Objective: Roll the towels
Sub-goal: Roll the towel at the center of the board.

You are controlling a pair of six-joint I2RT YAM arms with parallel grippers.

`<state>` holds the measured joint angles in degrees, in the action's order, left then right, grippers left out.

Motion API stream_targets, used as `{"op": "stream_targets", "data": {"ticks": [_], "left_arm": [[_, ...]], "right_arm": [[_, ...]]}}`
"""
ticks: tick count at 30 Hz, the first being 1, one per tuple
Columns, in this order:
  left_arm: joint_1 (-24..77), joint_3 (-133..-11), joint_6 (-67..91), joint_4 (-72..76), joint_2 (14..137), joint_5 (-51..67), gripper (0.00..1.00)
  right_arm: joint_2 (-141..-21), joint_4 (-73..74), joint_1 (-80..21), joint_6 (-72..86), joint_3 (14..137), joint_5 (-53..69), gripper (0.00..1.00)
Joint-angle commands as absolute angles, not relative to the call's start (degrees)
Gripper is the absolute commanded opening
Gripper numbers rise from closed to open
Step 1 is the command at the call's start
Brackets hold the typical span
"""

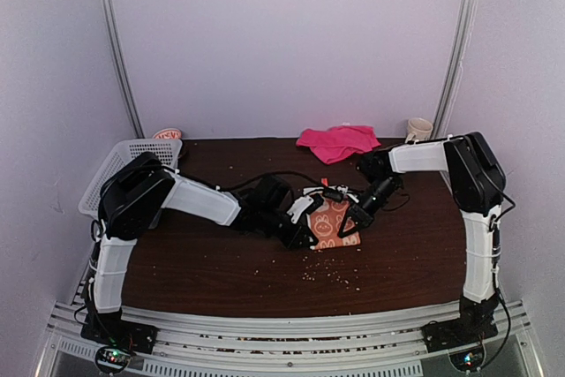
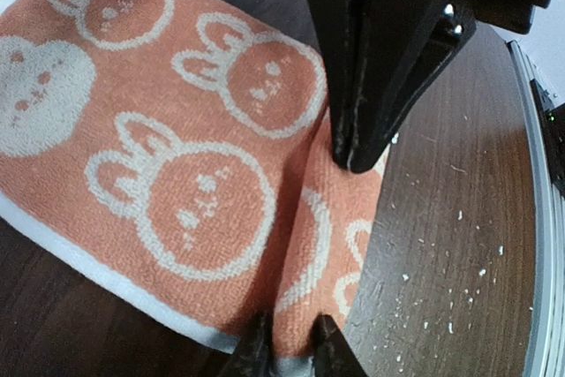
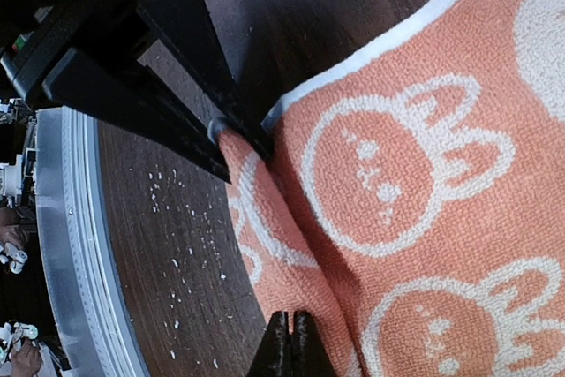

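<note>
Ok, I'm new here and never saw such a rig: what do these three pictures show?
A left arm and a right arm, both robotic, are bolted to a table. The wide picture looks down from above; the other two come from cameras on each wrist. On the table: an orange towel, a pink towel, a white basket at the left edge, a mug. The right pincer is shut on a raised fold of the orange towel; the left pincer straddles that fold, grip unclear.

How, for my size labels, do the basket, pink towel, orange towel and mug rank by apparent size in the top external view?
Largest to smallest:
basket
pink towel
orange towel
mug
The orange towel is partly covered, so pink versus orange is unsure.
</note>
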<state>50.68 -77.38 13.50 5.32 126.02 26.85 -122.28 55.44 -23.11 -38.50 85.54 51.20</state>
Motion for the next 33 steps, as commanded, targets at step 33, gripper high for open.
{"op": "stream_targets", "data": {"ticks": [33], "left_arm": [[53.65,-82.94,6.43,-0.57,124.28,12.31,0.29]], "right_arm": [[-124.32,55.25,-22.82,-37.96,85.16,49.62,0.02]]}}
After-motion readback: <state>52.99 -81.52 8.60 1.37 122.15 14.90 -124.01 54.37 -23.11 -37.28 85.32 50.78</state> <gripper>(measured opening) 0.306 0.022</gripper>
